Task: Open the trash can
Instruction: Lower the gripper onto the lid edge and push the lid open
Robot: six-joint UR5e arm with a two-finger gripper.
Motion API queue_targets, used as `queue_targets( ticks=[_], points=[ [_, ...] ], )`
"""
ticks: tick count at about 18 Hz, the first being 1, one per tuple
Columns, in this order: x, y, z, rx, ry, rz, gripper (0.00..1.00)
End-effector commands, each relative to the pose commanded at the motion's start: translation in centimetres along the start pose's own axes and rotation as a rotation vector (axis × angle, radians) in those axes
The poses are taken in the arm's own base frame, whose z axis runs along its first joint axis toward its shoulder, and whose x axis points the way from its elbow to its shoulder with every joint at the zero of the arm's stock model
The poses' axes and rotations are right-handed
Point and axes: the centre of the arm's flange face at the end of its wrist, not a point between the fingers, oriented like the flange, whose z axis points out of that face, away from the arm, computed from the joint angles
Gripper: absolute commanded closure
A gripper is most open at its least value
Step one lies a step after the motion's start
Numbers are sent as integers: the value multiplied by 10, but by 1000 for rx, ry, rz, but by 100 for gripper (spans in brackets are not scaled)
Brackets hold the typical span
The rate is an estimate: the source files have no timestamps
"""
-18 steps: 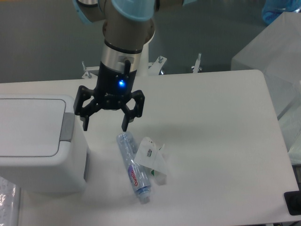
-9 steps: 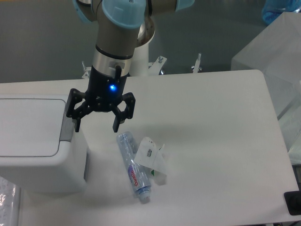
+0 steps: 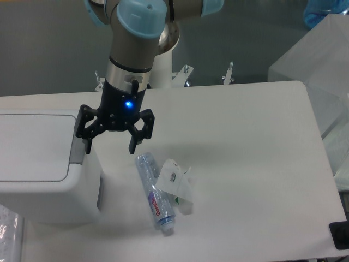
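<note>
The trash can is a large boxy white bin at the left of the table, its flat white lid shut. A grey push tab runs along the lid's right rim. My gripper hangs open just right of the bin, a blue light lit on its body. Its left fingertip is at the grey tab's right edge; I cannot tell whether it touches. Its right fingertip is over bare table.
A clear plastic bottle with a red label lies on the table below the gripper, next to a crumpled white wrapper. A translucent plastic box stands at the far right. A dark object sits at the bottom right corner.
The gripper has moved left toward the bin, from over the bottle's top to beside the grey tab, still open. Most of the motion came in the first half second.
</note>
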Motion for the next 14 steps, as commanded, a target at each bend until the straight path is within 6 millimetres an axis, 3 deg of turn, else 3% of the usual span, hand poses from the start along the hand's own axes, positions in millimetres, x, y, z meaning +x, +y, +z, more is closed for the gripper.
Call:
queue_targets(
  ticks=[14],
  points=[
    [2,6,12,-6,3,8,0]
  ],
)
